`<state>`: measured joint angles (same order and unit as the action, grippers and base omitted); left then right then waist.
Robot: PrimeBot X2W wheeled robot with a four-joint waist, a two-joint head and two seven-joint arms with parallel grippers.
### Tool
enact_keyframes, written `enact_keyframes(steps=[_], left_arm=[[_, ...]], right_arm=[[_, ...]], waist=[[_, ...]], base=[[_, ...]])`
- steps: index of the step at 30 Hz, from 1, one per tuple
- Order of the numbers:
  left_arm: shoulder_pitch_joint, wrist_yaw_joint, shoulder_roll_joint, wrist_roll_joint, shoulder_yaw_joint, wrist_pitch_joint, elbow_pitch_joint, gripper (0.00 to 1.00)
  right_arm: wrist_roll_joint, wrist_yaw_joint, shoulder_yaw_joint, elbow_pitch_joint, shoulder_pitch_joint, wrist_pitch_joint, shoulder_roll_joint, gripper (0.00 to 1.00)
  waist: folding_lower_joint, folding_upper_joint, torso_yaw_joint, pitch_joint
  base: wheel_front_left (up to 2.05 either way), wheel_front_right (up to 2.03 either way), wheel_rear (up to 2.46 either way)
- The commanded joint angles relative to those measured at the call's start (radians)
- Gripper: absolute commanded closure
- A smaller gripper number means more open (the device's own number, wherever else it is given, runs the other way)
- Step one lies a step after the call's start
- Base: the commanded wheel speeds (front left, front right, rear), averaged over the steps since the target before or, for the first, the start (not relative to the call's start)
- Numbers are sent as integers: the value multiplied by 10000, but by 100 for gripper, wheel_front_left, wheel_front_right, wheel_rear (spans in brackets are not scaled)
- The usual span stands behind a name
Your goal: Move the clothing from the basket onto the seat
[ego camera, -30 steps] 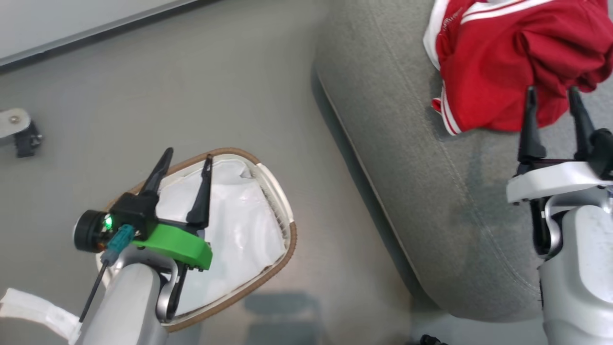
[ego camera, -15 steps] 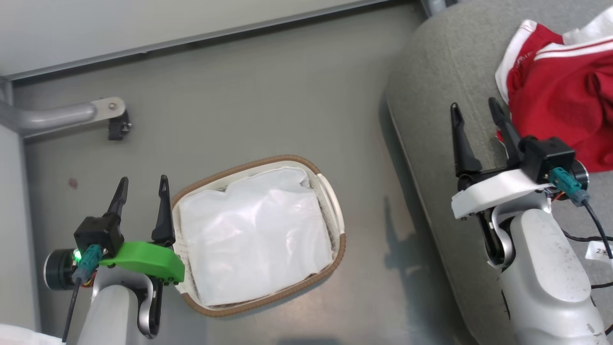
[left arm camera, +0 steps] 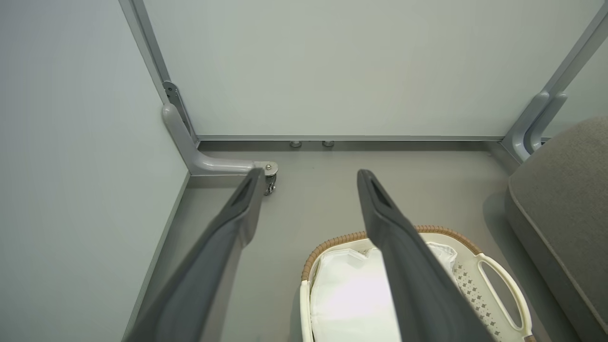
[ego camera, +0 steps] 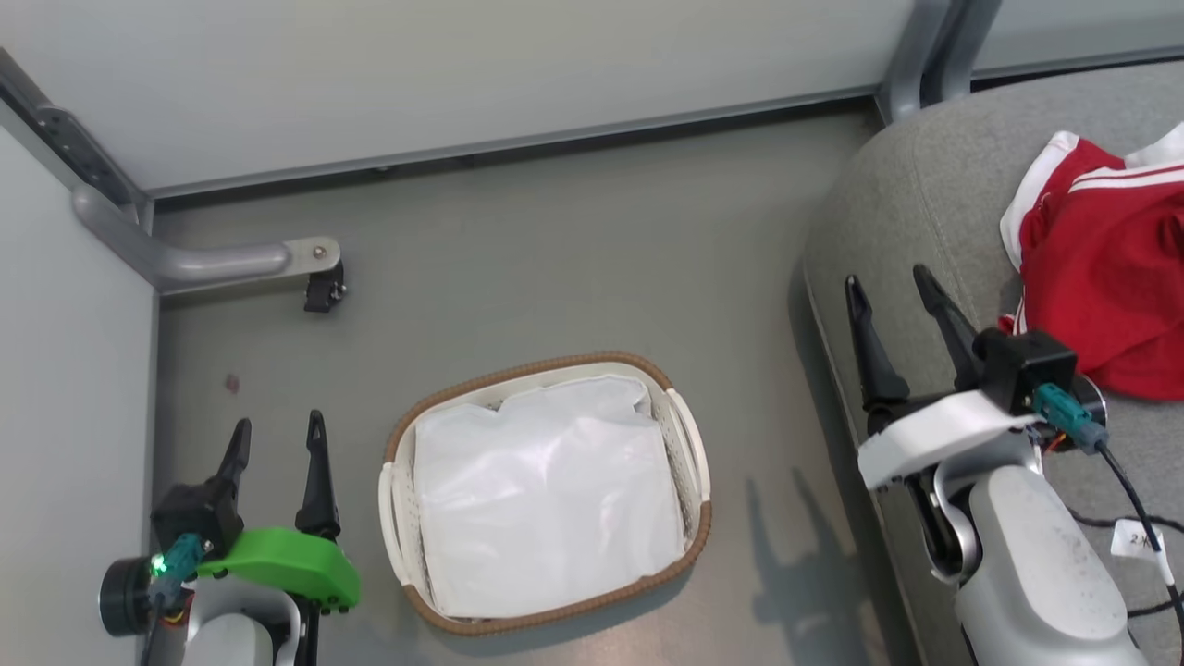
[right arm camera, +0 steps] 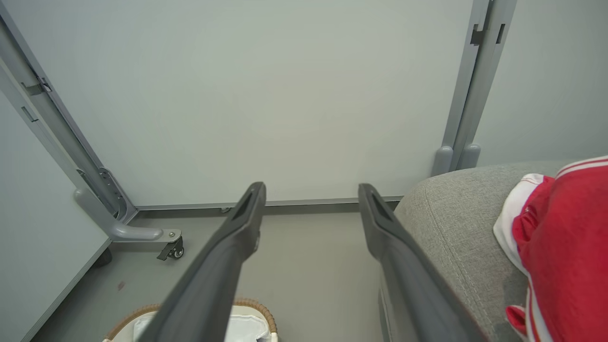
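The red clothing point(ego camera: 1105, 277) with white trim lies bunched on the grey seat point(ego camera: 911, 213) at the right, seen too in the right wrist view as clothing point(right arm camera: 565, 247) on the seat point(right arm camera: 456, 218). The basket point(ego camera: 689, 444) stands on the floor, holding a white liner sheet point(ego camera: 546, 504). My left gripper point(ego camera: 277, 435) is open beside the basket's left end, over the floor. My right gripper point(ego camera: 890, 282) is open over the seat's left edge, left of the clothing, holding nothing. The left wrist view shows the basket point(left arm camera: 494, 273) under the left gripper point(left arm camera: 308, 178).
Pale partition walls point(ego camera: 462, 65) close the back and left. A grey bracket leg with a caster point(ego camera: 319, 277) stands on the floor behind the basket. A grey post point(ego camera: 930, 55) rises behind the seat. Cables point(ego camera: 1128, 527) trail by my right arm.
The head camera has turned, shifting the whole picture. My right gripper has drawn back left, away from the clothing. My left gripper has come off the basket to its left side.
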<state>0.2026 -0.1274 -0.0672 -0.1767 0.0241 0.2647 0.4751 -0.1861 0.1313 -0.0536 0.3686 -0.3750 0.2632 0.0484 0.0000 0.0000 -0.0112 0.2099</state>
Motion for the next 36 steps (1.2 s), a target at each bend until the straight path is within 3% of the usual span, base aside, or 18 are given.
enact_keyframes(steps=[1, 18, 19, 24, 36], left_arm=[[-242, -44, 39, -55, 18, -8, 25, 0], [-1610, -52, 110, -414, 88, -8, -110, 0], [-1499, -4, 119, -352, 67, 0, -111, 100], [-1578, 0, 207, -491, 88, -51, 266, 100], [-1458, -6, 197, -2695, 240, -664, -143, 100]], right_arm=[[-31, -11, 20, 41, 248, 22, 47, 0], [-31, -11, 234, 386, 1727, 22, 47, 0], [-80, 0, 208, 357, 1598, 0, 2, 100], [-200, 2, 202, 737, 1884, -73, -72, 100], [-2442, 1, 449, 415, 1999, -671, -55, 100]], waist=[[0, 0, 179, -342], [0, 0, 352, -1635], [0, 0, 315, -1540], [0, 0, 321, -1577], [0, 0, 301, -1624]], base=[[0, 0, 0], [0, 0, 0], [0, 0, 0], [0, 0, 0], [0, 0, 0]])
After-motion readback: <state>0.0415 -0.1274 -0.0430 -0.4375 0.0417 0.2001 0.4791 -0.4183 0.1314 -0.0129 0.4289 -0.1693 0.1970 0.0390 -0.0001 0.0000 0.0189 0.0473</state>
